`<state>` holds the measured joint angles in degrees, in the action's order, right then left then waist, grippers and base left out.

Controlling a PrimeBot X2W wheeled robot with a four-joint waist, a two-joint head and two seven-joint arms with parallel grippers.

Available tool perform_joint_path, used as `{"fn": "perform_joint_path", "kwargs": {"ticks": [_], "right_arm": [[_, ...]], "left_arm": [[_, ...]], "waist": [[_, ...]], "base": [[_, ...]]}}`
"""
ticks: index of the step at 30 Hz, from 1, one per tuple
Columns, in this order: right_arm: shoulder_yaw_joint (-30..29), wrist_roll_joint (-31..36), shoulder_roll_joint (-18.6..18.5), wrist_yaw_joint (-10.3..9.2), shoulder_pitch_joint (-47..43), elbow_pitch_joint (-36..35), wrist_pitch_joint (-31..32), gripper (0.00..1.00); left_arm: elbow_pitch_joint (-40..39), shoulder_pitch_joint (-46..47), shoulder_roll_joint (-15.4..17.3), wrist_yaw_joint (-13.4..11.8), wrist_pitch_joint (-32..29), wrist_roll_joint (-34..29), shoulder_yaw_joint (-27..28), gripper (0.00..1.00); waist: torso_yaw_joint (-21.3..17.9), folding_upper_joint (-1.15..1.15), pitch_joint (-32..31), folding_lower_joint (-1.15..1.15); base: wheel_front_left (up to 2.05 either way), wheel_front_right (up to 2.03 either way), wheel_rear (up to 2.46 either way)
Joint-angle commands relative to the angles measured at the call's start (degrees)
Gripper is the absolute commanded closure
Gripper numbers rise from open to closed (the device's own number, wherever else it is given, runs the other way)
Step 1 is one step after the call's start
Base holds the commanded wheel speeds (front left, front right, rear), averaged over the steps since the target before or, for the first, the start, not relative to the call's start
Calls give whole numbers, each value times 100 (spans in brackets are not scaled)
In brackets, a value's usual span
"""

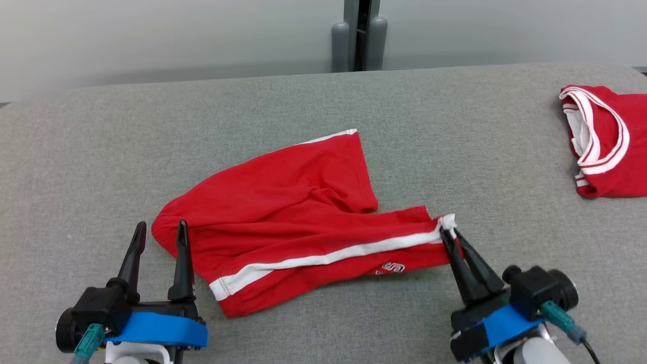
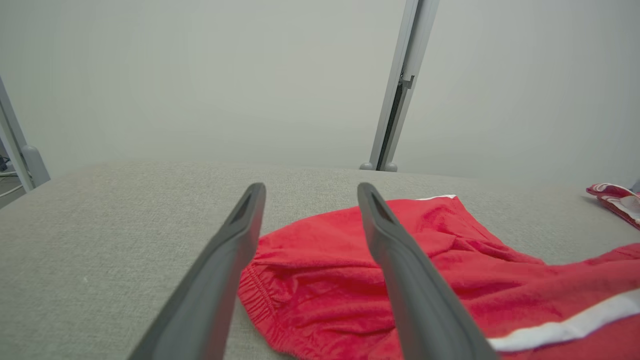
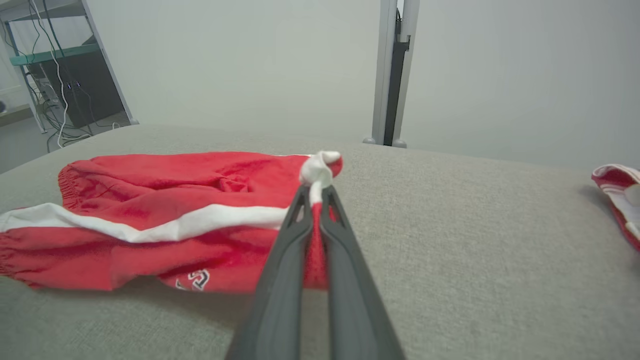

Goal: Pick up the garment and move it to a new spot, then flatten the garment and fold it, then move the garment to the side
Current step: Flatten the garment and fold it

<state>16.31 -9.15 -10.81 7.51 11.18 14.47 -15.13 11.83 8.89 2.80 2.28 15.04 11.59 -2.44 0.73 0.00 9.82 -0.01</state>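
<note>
Near the middle of the grey tabletop [image 1: 101,151], somewhat closer to its near edge than to its far edge, lay the garment [image 1: 283,217], a pair of red shorts with a white side stripe and a small printed logo by one leg hem. It rested creased and partly spread. The elastic waistband pointed toward the near-left corner, one leg reached toward the far edge, and the other leg stretched toward the right edge.

The right end effector [image 1: 447,231] stood off the near-right part of the tabletop. Its two dark fingers were pressed together on the hem corner of the right-pointing leg, where the white stripe ended. In the right wrist view a small knot of white and red cloth bunched out above the fingertips [image 3: 305,195], and the pinched corner sat slightly lifted above the surface.

The left end effector [image 1: 162,224] stood toward the near-left corner with its fingers spread wide and nothing between them. Its inner finger [image 1: 181,253] overlapped the waistband end of the shorts in the head view; whether it touched the cloth could not be told.

A second red garment [image 1: 606,141] with white trim lay folded at the right edge, toward the far-right corner and well apart from the shorts. A grey post [image 1: 359,35] rose behind the far edge.
</note>
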Motion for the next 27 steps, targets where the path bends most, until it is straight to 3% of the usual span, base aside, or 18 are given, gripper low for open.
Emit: {"fn": "perform_joint_path", "kwargs": {"ticks": [1, 5, 6, 7, 8, 14, 19, 27], "right_arm": [[10, -47, 37, -5, -225, -96, 4, 100], [9, -55, 48, -5, -679, -196, 4, 99], [11, -34, 55, -5, -756, -201, 4, 82], [13, -19, 65, -5, -823, -224, 4, 53], [-22, 1, 81, -5, -878, -258, 4, 0], [-254, 35, 119, -5, -944, -658, 4, 0], [-397, 166, -57, -5, -665, -898, 4, 0], [-156, 212, -400, -5, 252, -317, 321, 0]], "left_arm": [[4, -74, 22, 28, 18, 10, 15, 0], [16, -130, 22, 45, 17, 21, 18, 0], [18, -152, 22, 46, 18, 19, 20, 0], [21, -167, 22, 41, 18, 17, 20, 0], [22, -177, 22, 41, 18, 16, 25, 0], [23, -215, 22, 44, 17, 18, 17, 0], [37, -205, 22, 55, 17, 32, -13, 0], [32, -132, 21, 80, 18, 45, -51, 0]], "waist": [[-66, 0, -50, 1], [-153, 0, -83, 1], [-171, 0, -94, 1], [-183, 0, -102, 1], [-197, 0, -114, 1], [-230, 0, -165, 1], [-196, 0, -196, 1], [-63, 0, -145, 1]], "base": [[0, 0, 0], [0, 0, 0], [0, 0, 0], [0, 0, 0], [0, 0, 0], [0, 0, 0], [0, 0, 0], [0, 0, 0]]}}
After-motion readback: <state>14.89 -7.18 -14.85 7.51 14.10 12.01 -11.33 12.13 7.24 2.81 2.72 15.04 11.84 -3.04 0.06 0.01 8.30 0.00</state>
